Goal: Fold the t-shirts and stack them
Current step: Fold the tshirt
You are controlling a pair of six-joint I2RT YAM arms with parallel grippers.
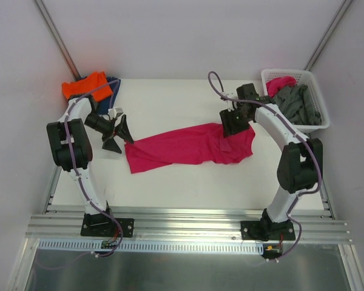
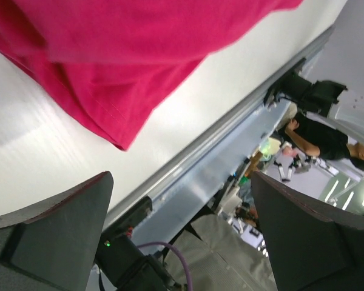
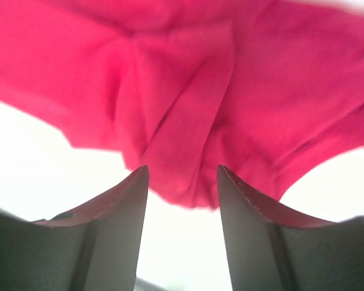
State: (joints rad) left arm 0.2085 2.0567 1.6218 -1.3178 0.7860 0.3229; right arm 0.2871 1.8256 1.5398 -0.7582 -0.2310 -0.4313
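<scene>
- From the top view alone: one white plastic lattice basket (image 1: pixel 291 71) at the far right corner of the white worktop (image 1: pixel 170 103), filled with crumpled grey t-shirts (image 1: pixel 300 104), number impossible to count, plus one pink piece of cloth (image 1: pixel 279 83); one orange t-shirt (image 1: pixel 85 85) against one dark blue t-shirt (image 1: pixel 114 85) at the far left corner
- One large magenta-pink t-shirt (image 1: pixel 188 147) stretched rumpled across the worktop's middle; hem stitching legible only from the left wrist (image 2: pixel 109 91); creases from all three views
- Left gripper (image 1: pixel 121 134) (image 2: pixel 181 179) spread fully wide, empty, just beside the shirt's left end
- Right gripper (image 1: pixel 235 126) (image 3: pixel 182 171) half parted over the shirt's right end; nothing pinched
</scene>
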